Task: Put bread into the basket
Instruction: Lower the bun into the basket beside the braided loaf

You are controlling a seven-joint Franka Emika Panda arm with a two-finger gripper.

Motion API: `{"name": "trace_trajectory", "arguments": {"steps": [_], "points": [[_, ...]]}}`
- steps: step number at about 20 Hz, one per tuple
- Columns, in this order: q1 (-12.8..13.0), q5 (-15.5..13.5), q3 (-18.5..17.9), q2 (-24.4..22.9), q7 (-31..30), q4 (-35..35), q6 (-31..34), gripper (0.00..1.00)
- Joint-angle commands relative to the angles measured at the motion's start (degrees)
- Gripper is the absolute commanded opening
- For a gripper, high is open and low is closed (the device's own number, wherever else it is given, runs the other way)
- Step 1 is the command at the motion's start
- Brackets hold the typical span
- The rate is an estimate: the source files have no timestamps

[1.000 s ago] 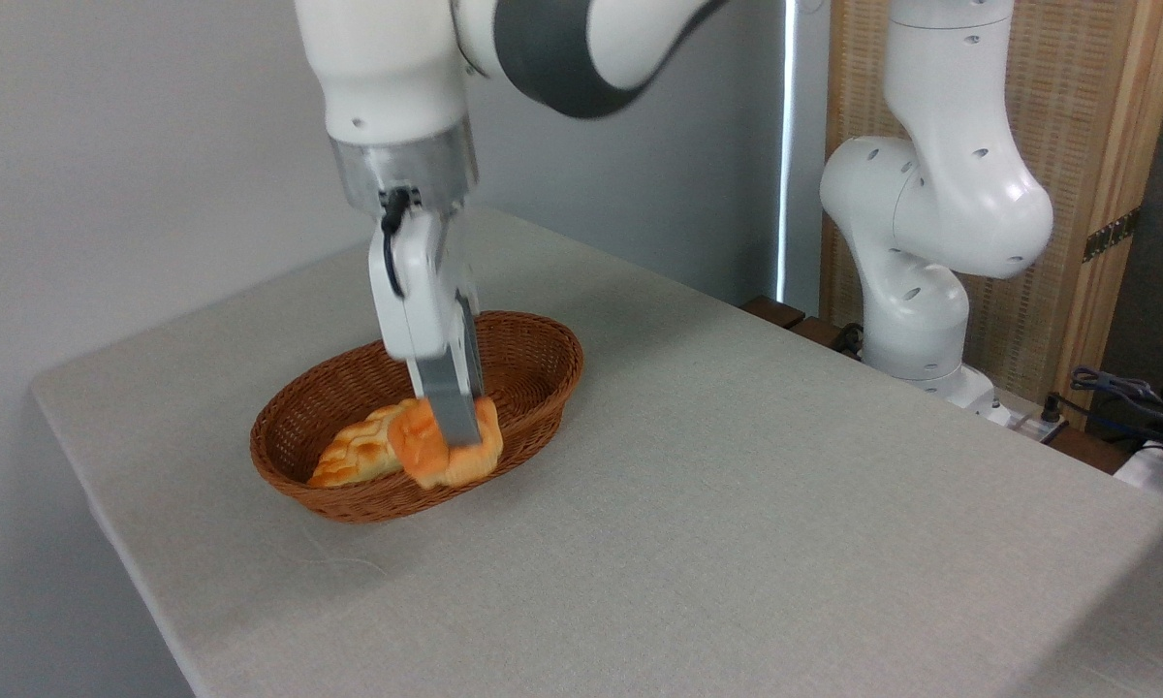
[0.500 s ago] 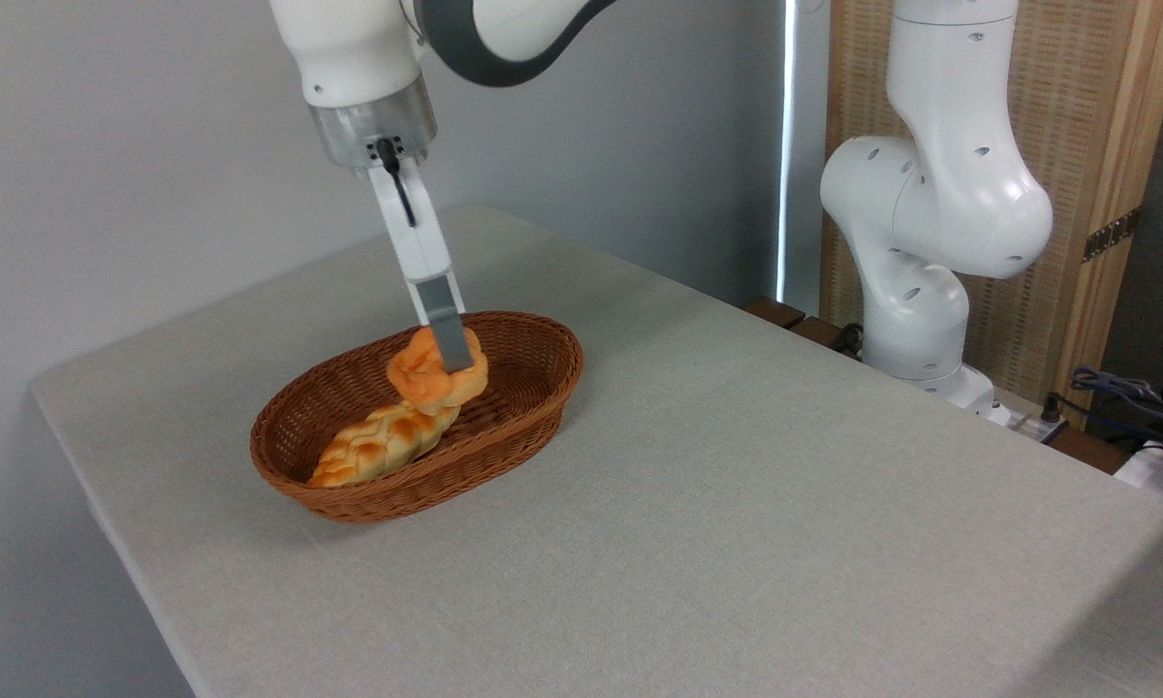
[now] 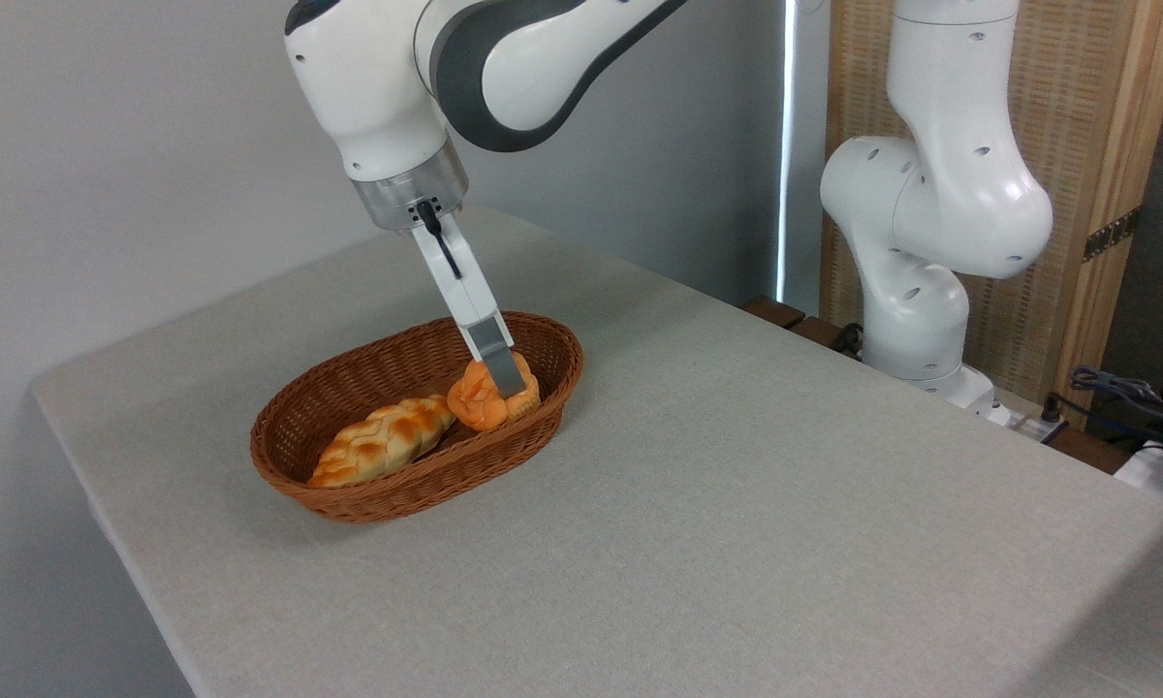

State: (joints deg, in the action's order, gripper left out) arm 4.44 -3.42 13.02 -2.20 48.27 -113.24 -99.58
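The bread (image 3: 485,399), a small orange-golden lumpy bun, sits low inside the right end of the basket (image 3: 349,494), an oval brown wicker one. My gripper (image 3: 506,380) reaches down at a slant from the upper left and is shut on the bread; only the near grey finger shows, the other is hidden behind the bun. I cannot tell whether the bun rests on the basket floor or hangs just above it.
A longer, paler braided loaf (image 3: 380,441) lies in the left half of the basket, close to the bun. The grey cloth-covered table (image 3: 737,504) spreads to the right and front. The arm's white base (image 3: 921,320) stands at the back right, with cables (image 3: 1134,397) beyond.
The gripper carried the bun from over the loaf down and right into the basket's right end. The loaf now shows whole.
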Motion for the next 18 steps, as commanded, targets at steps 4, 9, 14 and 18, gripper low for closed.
{"name": "trace_trajectory", "arguments": {"steps": [4, 9, 14, 18], "points": [[-0.22, -1.24, -0.01, -1.40, -0.72, -0.84, -0.79, 1.00], [-0.31, -2.99, -0.10, -1.40, -0.72, -0.58, -1.49, 1.00], [-0.31, -5.81, -0.62, -1.40, -2.65, -0.49, -3.87, 1.00], [-0.31, -5.72, -0.62, -1.40, -2.66, -0.58, -3.87, 1.00]]}}
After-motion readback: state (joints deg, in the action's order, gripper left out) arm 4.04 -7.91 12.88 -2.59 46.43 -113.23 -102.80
